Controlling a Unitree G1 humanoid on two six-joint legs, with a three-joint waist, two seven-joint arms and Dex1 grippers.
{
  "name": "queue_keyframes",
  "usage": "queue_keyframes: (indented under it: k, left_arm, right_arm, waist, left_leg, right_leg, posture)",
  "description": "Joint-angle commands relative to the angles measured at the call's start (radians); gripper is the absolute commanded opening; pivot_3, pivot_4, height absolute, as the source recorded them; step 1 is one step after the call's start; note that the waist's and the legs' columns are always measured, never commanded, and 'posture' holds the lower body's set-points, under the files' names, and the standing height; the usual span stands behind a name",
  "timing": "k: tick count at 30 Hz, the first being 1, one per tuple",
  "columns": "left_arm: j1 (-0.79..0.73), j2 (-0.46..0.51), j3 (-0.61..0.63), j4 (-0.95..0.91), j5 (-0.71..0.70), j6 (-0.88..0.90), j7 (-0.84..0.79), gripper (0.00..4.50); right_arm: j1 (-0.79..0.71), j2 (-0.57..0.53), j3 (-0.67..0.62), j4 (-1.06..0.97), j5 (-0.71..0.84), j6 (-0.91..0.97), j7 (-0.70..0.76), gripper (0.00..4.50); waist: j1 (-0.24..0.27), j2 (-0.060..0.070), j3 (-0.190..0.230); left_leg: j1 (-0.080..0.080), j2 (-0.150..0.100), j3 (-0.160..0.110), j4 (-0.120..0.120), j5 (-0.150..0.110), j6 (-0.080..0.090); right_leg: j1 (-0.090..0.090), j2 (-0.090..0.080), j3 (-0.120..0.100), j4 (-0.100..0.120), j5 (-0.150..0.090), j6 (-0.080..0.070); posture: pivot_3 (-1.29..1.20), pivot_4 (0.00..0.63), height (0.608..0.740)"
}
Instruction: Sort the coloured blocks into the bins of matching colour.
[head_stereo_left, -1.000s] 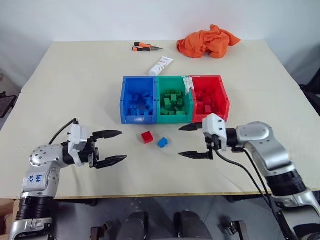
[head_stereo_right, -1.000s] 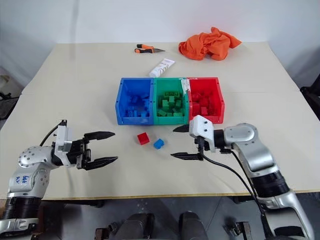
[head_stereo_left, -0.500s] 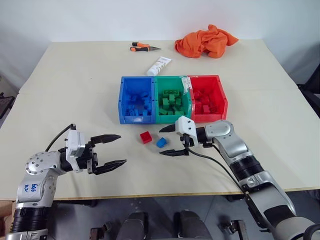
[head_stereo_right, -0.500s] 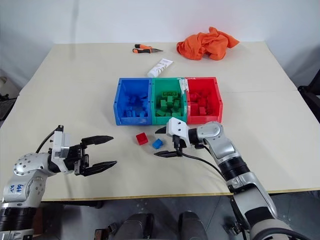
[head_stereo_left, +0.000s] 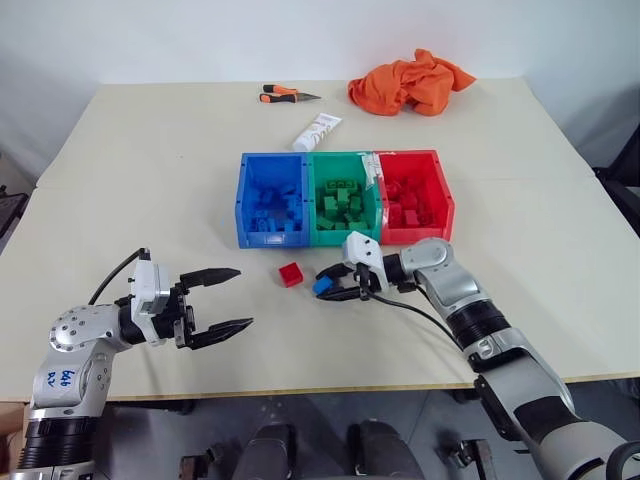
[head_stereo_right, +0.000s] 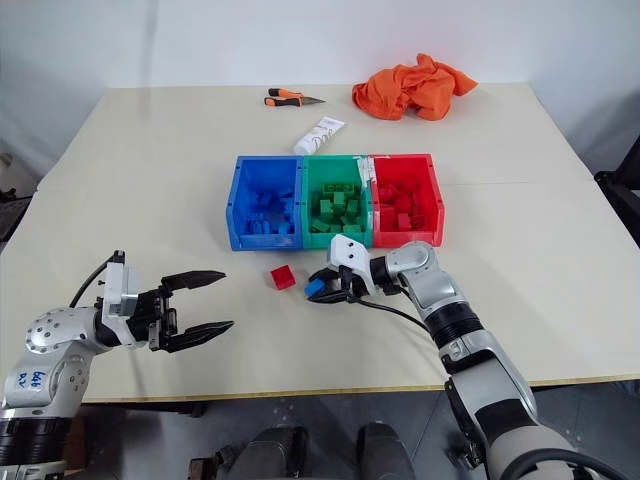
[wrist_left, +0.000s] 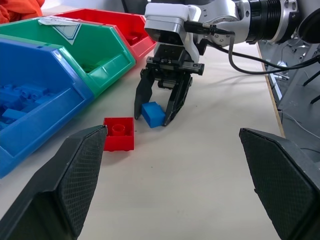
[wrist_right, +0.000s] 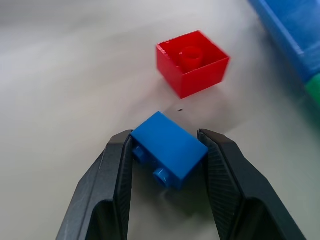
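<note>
A small blue block (head_stereo_left: 322, 286) lies on the table in front of the green bin (head_stereo_left: 348, 158). My right gripper (head_stereo_left: 325, 283) is shut on it, one finger pressed to each side, and the block rests on the tabletop. A red block (head_stereo_left: 291, 274) lies loose just to its left, hollow side up. The blue bin (head_stereo_left: 243, 200), the green bin and the red bin (head_stereo_left: 445, 195) stand joined in a row and hold matching blocks. My left gripper (head_stereo_left: 243, 297) hangs open over the table at the near left, with nothing between its fingers.
At the far side of the table lie orange-handled pliers (head_stereo_left: 285, 95), a white tube (head_stereo_left: 319, 131) and a crumpled orange cloth (head_stereo_left: 412, 82). The table's front edge runs just below both arms.
My right gripper moved left and down to the blue block and closed its fingers around it. The left gripper stayed open and in place.
</note>
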Motion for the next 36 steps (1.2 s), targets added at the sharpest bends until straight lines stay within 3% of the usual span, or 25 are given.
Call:
queue_keyframes:
  k: [1, 7, 12, 19, 23, 26, 31, 36]
  left_arm:
    - [-0.017, -0.001, 0.012, -0.001, -0.013, -0.019, 0.006, 4.50]
    - [-0.037, -0.002, 0.011, 0.026, -0.012, -0.026, 0.005, 4.50]
    - [-0.062, -0.003, 0.008, 0.061, -0.006, -0.043, 0.002, 4.50]
    - [-0.076, -0.014, -0.004, 0.080, 0.001, -0.066, 0.011, 4.50]
    - [-0.076, -0.018, -0.008, 0.081, 0.003, -0.069, 0.015, 4.50]
    - [-0.072, -0.014, -0.013, 0.078, 0.005, -0.054, 0.028, 4.50]
    - [-0.038, 0.013, -0.014, 0.050, 0.013, 0.009, 0.064, 4.50]
    - [0.004, 0.028, 0.005, 0.006, 0.010, 0.052, 0.107, 4.50]
  right_arm:
    - [-0.051, 0.022, -0.061, -0.098, 0.045, 0.052, -0.055, 1.62]
    - [-0.202, 0.084, -0.116, -0.044, 0.051, 0.089, -0.170, 1.62]
    - [-0.395, 0.151, -0.110, 0.260, -0.057, -0.026, -0.373, 1.62]
    - [-0.493, 0.212, -0.143, 0.448, -0.083, -0.158, -0.472, 3.88]
    - [-0.473, 0.200, -0.158, 0.416, -0.065, -0.198, -0.427, 3.88]
    - [-0.373, 0.136, -0.168, 0.244, -0.004, -0.206, -0.257, 3.88]
    - [-0.108, -0.078, -0.177, -0.173, 0.166, -0.039, 0.051, 3.88]
    - [0.086, -0.295, -0.230, -0.385, 0.287, 0.101, 0.201, 3.88]
  waist:
    - [0.000, 0.000, 0.000]
    - [-0.004, 0.000, 0.000]
    - [-0.014, 0.000, 0.000]
    - [-0.028, 0.000, 0.000]
    - [-0.030, 0.000, 0.000]
    - [-0.029, 0.000, 0.000]
    - [-0.008, 0.000, 0.000]
    - [0.004, 0.000, 0.000]
  left_leg:
    - [0.000, 0.000, 0.000, 0.000, 0.000, 0.000]
    - [0.000, 0.000, 0.000, 0.000, 0.000, -0.001]
    - [0.001, 0.000, 0.000, 0.000, 0.000, -0.001]
    - [0.001, -0.001, -0.001, -0.001, 0.000, -0.001]
    - [0.001, -0.001, -0.001, -0.002, 0.000, -0.001]
    - [0.001, 0.000, -0.002, -0.002, 0.001, -0.001]
    - [0.000, -0.002, -0.004, -0.001, 0.000, 0.000]
    - [-0.001, -0.001, -0.003, -0.001, 0.000, 0.000]
  right_leg:
    - [0.000, 0.000, 0.000, 0.000, 0.000, 0.000]
    - [-0.001, 0.000, 0.000, 0.004, 0.000, 0.000]
    - [-0.002, 0.000, 0.000, 0.009, 0.000, 0.000]
    - [-0.001, 0.000, 0.000, 0.010, 0.000, 0.000]
    - [-0.002, 0.000, -0.001, 0.010, 0.000, 0.000]
    - [-0.002, 0.000, -0.001, 0.010, 0.000, 0.000]
    - [0.000, -0.001, 0.000, 0.008, 0.000, 0.000]
    - [0.000, 0.000, 0.001, 0.005, 0.000, 0.000]
  posture:
    - [0.00, 0.150, 0.740]
    - [0.00, 0.150, 0.740]
    - [0.00, 0.150, 0.740]
    - [0.00, 0.150, 0.740]
    - [0.00, 0.150, 0.740]
    - [0.00, 0.150, 0.740]
    - [0.00, 0.150, 0.740]
    - [0.00, 0.150, 0.740]
